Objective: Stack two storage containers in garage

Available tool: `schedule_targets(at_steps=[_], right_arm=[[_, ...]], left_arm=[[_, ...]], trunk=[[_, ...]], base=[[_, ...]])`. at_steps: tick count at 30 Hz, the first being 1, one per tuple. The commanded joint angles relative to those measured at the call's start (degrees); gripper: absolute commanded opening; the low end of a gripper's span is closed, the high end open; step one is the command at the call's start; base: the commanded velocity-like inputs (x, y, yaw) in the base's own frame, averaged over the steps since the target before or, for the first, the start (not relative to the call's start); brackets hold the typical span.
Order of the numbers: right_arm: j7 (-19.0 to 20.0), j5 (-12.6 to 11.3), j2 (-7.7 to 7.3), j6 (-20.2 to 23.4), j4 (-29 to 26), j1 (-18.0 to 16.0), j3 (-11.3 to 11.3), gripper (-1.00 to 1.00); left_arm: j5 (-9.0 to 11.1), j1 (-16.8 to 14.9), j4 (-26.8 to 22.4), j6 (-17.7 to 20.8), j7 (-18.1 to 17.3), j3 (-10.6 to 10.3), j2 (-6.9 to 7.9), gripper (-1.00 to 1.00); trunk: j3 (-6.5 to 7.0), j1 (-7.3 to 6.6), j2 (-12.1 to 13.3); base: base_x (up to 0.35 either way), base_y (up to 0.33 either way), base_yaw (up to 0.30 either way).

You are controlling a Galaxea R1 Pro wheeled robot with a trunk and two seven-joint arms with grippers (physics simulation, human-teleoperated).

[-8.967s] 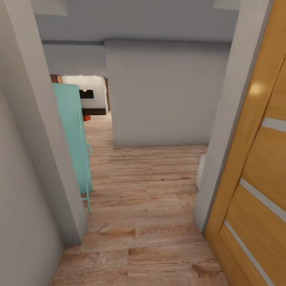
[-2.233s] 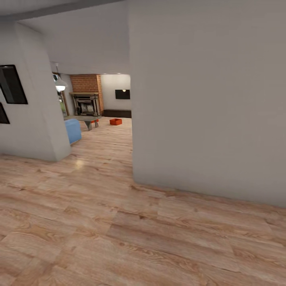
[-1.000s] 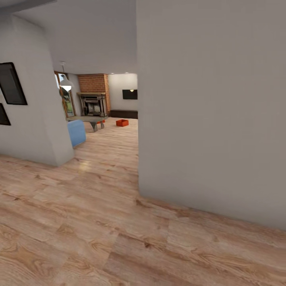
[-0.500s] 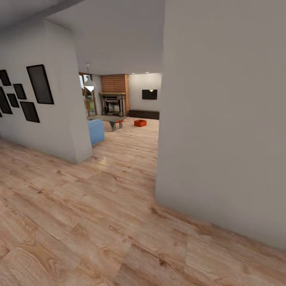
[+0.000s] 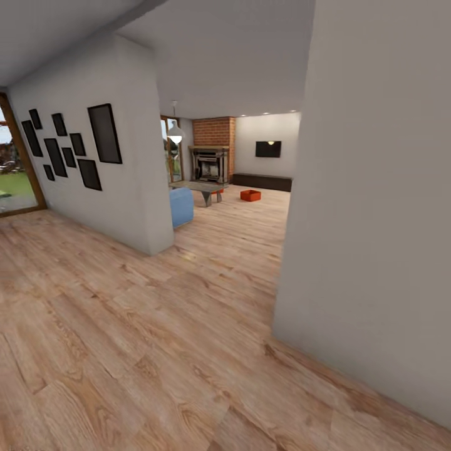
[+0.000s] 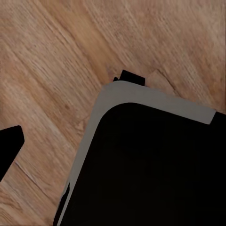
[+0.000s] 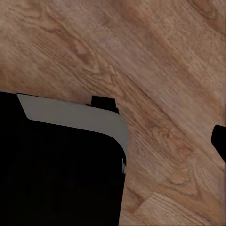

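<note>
One orange-red storage container (image 5: 250,195) sits on the light wood floor far ahead in the living room (image 5: 250,181), in front of the dark low cabinet under the wall TV. A second orange-red patch (image 5: 217,191) peeks out behind the coffee table's legs; I cannot tell what it is. The garage is out of view. In the left wrist view a dark fingertip (image 6: 8,147) shows at the picture's edge, over wood planks beside my black base (image 6: 150,169). The right wrist view has a dark fingertip (image 7: 219,141) at its edge. Nothing is between the fingers of either gripper.
A grey wall corner (image 5: 369,207) stands close on my right. Another wall (image 5: 113,181) with black picture frames is at the left, with a blue seat (image 5: 181,207) behind its end. The passage between them leads to the brick fireplace (image 5: 212,156). A glass door (image 5: 15,163) is far left.
The head camera has advanced and swung left: the framed wall and glass door have come into view, and the living room opening and container sit further right in the picture.
</note>
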Motion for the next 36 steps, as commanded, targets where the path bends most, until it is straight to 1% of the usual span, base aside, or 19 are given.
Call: schedule_targets(at_steps=[1, 17, 18, 22, 36], right_arm=[[-0.08, -0.61, 0.03, -0.35, 0.18, -0.07, 0.49, 1.00], [0.00, -0.86, 0.05, -0.30, 0.18, -0.07, 0.49, 1.00], [0.26, -0.45, -0.01, -0.30, 0.18, -0.07, 0.49, 1.00], [0.42, -0.05, 0.02, -0.26, 0.18, -0.07, 0.58, 1.00], [0.44, 0.02, 0.03, -0.26, 0.17, -0.07, 0.72, 1.00]], left_arm=[[0.06, -0.01, -0.01, -0.09, 0.07, 0.16, -0.02, 1.00], [0.06, -0.01, 0.03, -0.01, 0.07, 0.15, -0.02, 1.00], [0.06, -0.01, 0.03, -0.01, 0.07, 0.15, -0.02, 1.00], [0.06, -0.01, 0.02, -0.02, 0.07, 0.13, -0.02, 1.00], [0.06, -0.01, 0.04, -0.04, 0.07, 0.13, -0.02, 1.00]], trunk=[[-0.05, 0.03, -0.03], [-0.05, 0.03, -0.03], [-0.05, 0.03, -0.03], [-0.05, 0.03, -0.03], [-0.05, 0.03, -0.03]], base=[[0.322, 0.000, 0.300], [0.322, 0.000, 0.293], [0.322, 0.000, 0.080], [0.322, 0.000, 0.027], [0.322, 0.000, 0.001]])
